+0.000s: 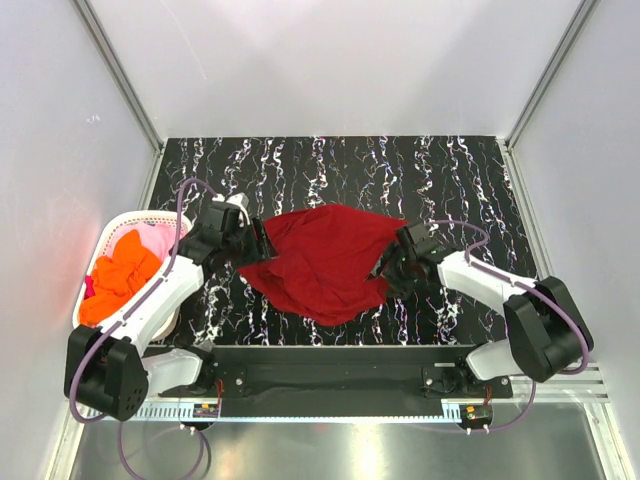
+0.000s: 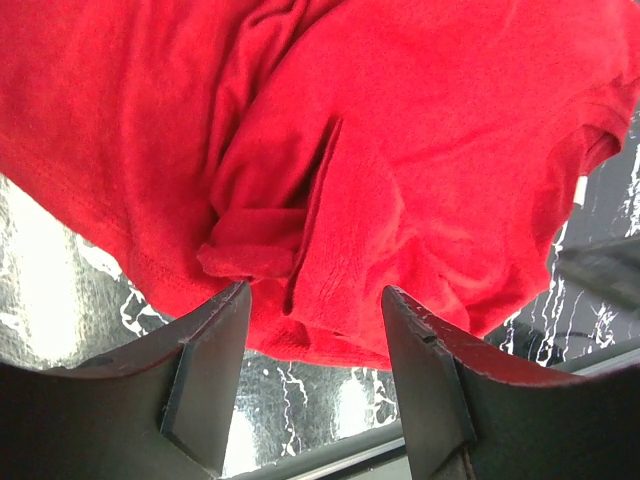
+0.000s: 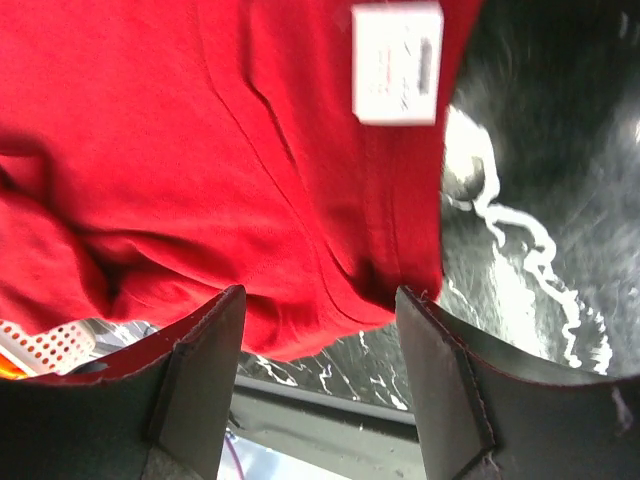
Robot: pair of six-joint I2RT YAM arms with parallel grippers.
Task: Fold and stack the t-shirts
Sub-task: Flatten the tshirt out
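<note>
Lying rumpled on the black surface (image 1: 450, 180), the dark red t-shirt (image 1: 325, 262) looks light and limp; we would pinch its hemmed edges. Left tool (image 1: 262, 244) and right tool (image 1: 387, 267) flank it, jaws apart.

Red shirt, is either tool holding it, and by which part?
Neither holds the shirt: left tool and right tool are open at its edges.

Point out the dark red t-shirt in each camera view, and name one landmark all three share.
Top external: the dark red t-shirt lies crumpled mid-table, between the two arms.
Left wrist: it fills most of the frame, top and centre.
Right wrist: it fills the upper left, its white label at the top.
Shared landmark: the black, white-veined tabletop.
</note>
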